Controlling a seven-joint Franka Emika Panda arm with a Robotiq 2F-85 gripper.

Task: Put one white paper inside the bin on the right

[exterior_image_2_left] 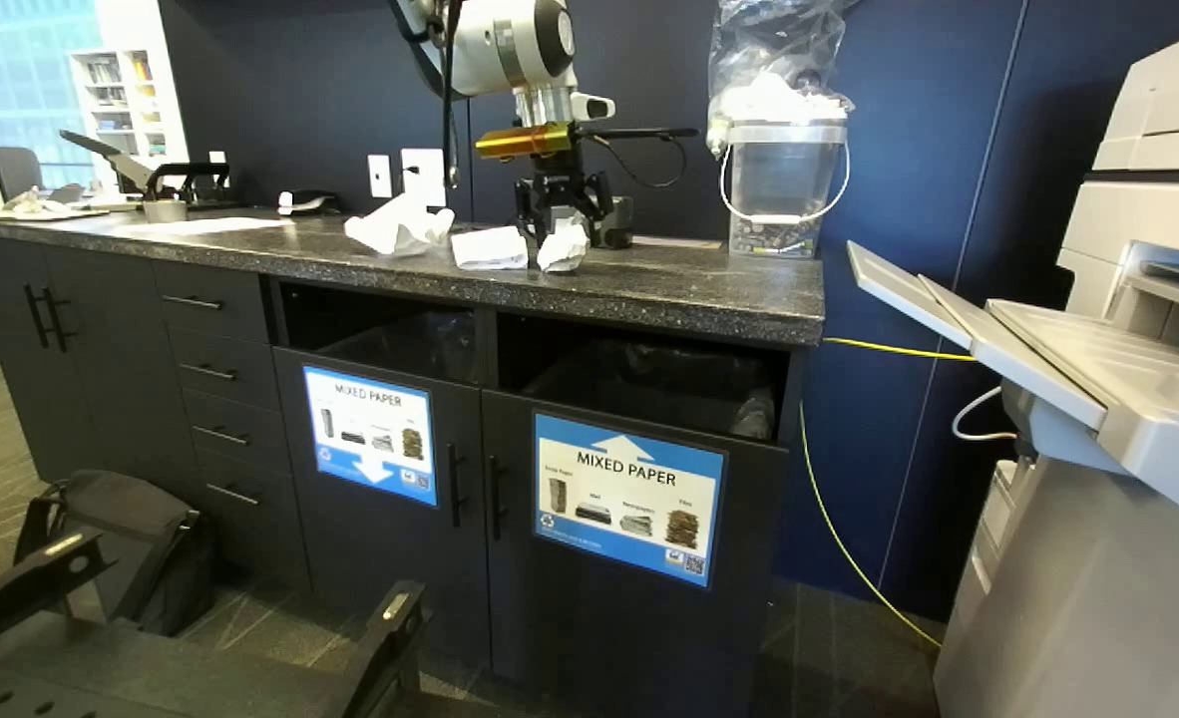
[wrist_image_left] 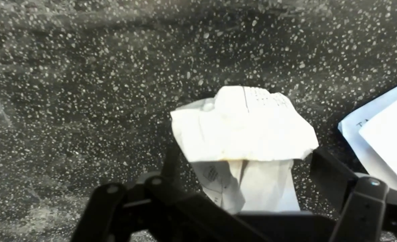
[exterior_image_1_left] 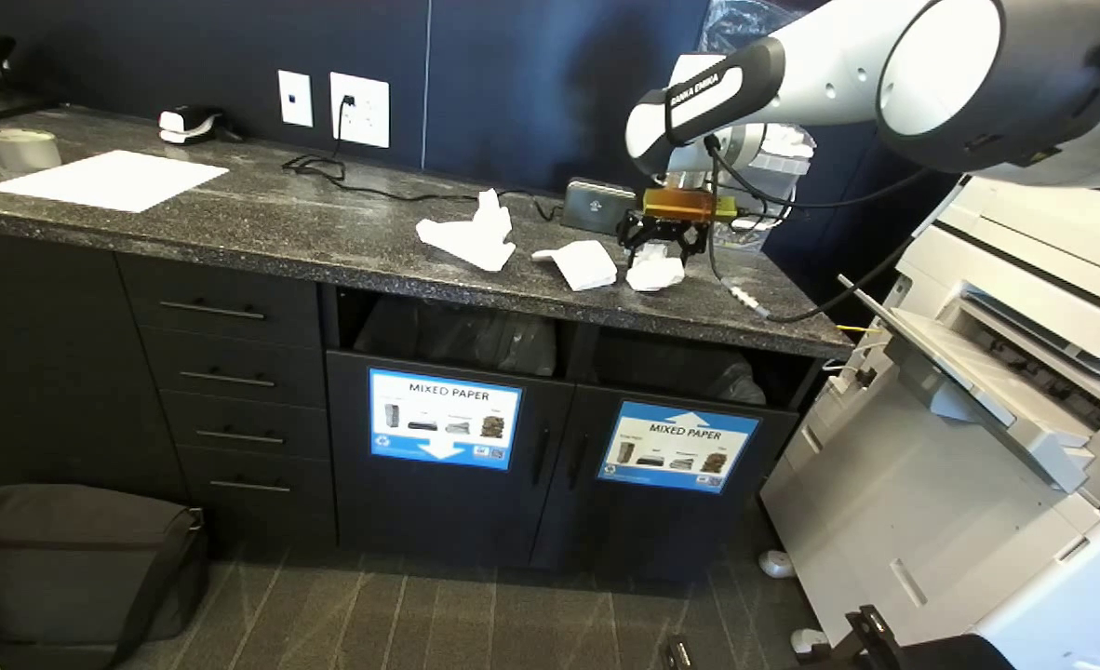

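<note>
A: Where was the small paper?

B: Crumpled on the worktop, close to the near edge, with faint print on its upper side. The arm hung over it, the gripper low and pointing down.

A: Had the jaws caught it?

B: No. They stood well apart, one to each side of the paper. In the wrist view a strip of worktop showed between it and one jaw; at the other, paper and jaw were so near that I couldn't tell whether they touched.

A: What lay beside it?

B: The folded paper, just to its left, with a gap between. Farther left came the big paper, also crumpled, and well apart from these, at the left, a flat sheet.

A: And the right bin?

B: Under the worktop, its opening above a door that bore a MIXED PAPER sign with an arrow pointing up. Plastic lining showed inside. The left bin sat just beside it.

A: Anything farther off?

B: A black box stood on the far side of the worktop, near the wall. In an exterior view a clear tub stood at the far right, with clear plastic above it. The printer was on the floor to the right; a bag lay on the floor at the left.
</note>
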